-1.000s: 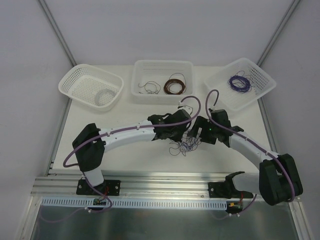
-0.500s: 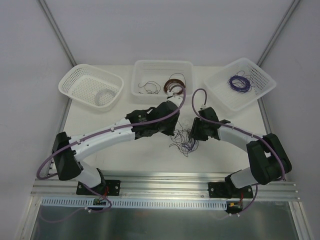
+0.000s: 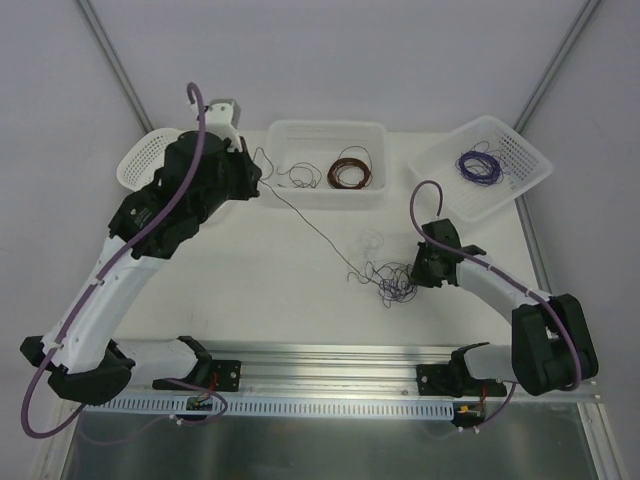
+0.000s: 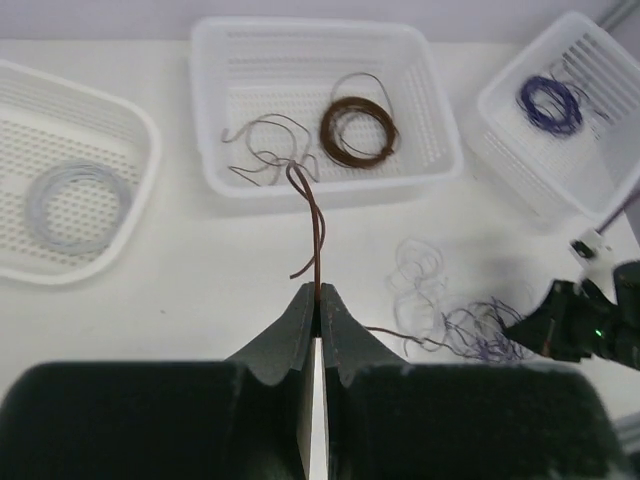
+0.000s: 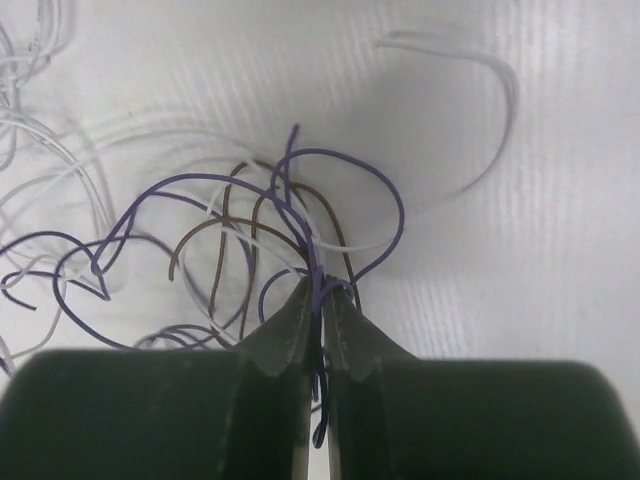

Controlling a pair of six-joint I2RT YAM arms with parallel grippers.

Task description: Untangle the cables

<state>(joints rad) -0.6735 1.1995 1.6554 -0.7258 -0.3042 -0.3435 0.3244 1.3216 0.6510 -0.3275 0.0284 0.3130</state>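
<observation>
The cables [image 3: 390,285] lie as a small clump of purple, brown and whitish strands on the white table, right of centre. My left gripper [image 3: 255,178] is raised near the back left and shut on a brown strand [image 4: 318,240]. That strand runs taut [image 3: 305,225] down to the clump [image 4: 470,330]. My right gripper [image 3: 415,272] sits low at the clump's right edge. In the right wrist view its tips [image 5: 322,295] are shut on purple strands [image 5: 330,190], with brown and white loops fanned out in front.
Three white baskets stand along the back. The left basket [image 3: 135,160] holds a white coil [image 4: 75,195], the middle basket [image 3: 325,126] a brown coil [image 3: 349,170] and loose brown strands, and the right basket [image 3: 530,160] a purple coil [image 3: 478,166].
The left arm has risen and swung back and left, drawing a brown strand out of the clump. The right gripper has closed on the purple strands, and the clump has shifted slightly right.
</observation>
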